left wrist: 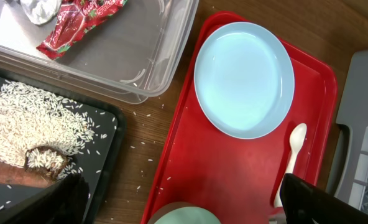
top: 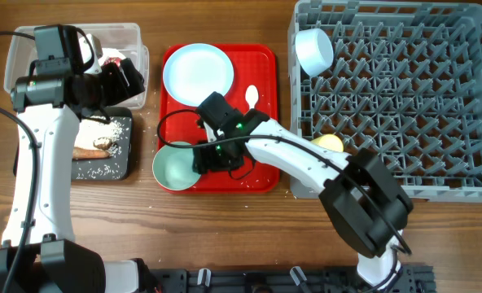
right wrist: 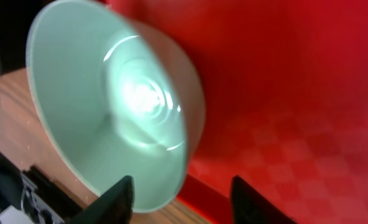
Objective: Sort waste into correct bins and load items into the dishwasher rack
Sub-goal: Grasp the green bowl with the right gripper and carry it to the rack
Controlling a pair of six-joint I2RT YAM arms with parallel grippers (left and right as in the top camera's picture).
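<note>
Overhead and wrist views of a tabletop sorting scene. The red tray point(top: 261, 175) lies at centre and carries a light blue plate point(top: 197, 73), a white spoon point(top: 251, 96) just beside the plate, and, at its near left corner, the green bowl point(top: 174, 167), which overlaps the tray's edge. The right gripper point(right wrist: 181, 183) is at the bowl; its fingers point(right wrist: 119, 199) are spread apart, with the bowl's lower rim between them. Whether either finger touches the rim cannot be told, and the bowl appears blurred in the right wrist view. The left gripper point(left wrist: 179, 180) hangs above the near right corner of the clear plastic bin point(left wrist: 165, 68), its claw spread wide with nothing in it. The bin contains a red wrapper point(left wrist: 78, 28) and a crumpled pale scrap point(left wrist: 41, 9). Next to the bin, a black tray point(top: 125, 167) holds scattered rice point(left wrist: 41, 118) and a brown food scrap point(top: 90, 149). The grey dishwasher rack point(top: 469, 98) stands right of the red tray, with a white cup point(top: 314, 50) in its far left corner and a pale yellow item point(top: 329, 142) near its front left edge.
</note>
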